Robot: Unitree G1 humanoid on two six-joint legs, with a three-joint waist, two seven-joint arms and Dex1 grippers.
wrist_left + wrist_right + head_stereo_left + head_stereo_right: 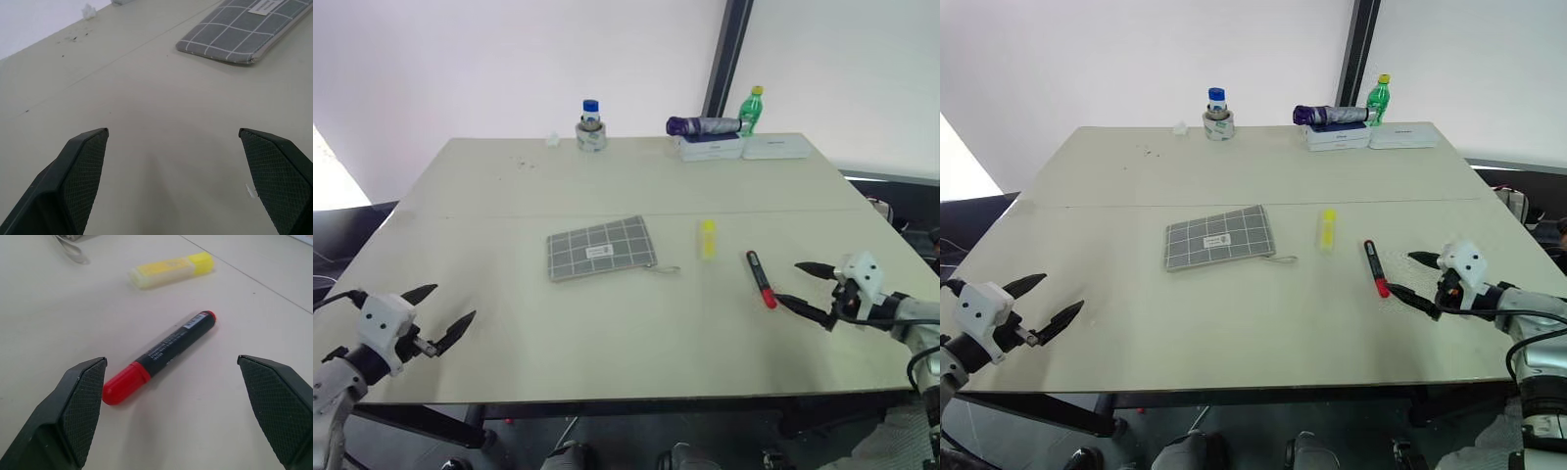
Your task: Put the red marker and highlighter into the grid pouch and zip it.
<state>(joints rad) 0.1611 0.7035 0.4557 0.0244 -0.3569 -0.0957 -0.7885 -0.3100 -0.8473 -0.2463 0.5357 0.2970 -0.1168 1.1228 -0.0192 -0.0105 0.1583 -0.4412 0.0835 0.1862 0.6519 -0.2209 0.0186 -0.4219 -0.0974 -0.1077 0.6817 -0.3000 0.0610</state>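
Left eye view shows a wide, pale beige tabletop with a thin seam running across it, set against a plain white wall with a dark post at about 1 o'clock. The grid pouch lies flat near the middle, its pull cord trailing toward 3 o'clock. At 3 o'clock of the pouch, apart from it, lies the highlighter, and at 4 o'clock of the highlighter rests the red marker, the two not touching. Along the far edge stand a roll of tape with a blue-capped jar on it, a folded purple umbrella on white boxes, and a green bottle. The left gripper hovers over the near left corner with its fingers spread wide, holding nothing. The right gripper hangs just at 3 o'clock of the marker, fingers likewise spread and empty; the right wrist view has the marker lying between its two fingers. Much bare surface stretches between the pouch and the near edge.
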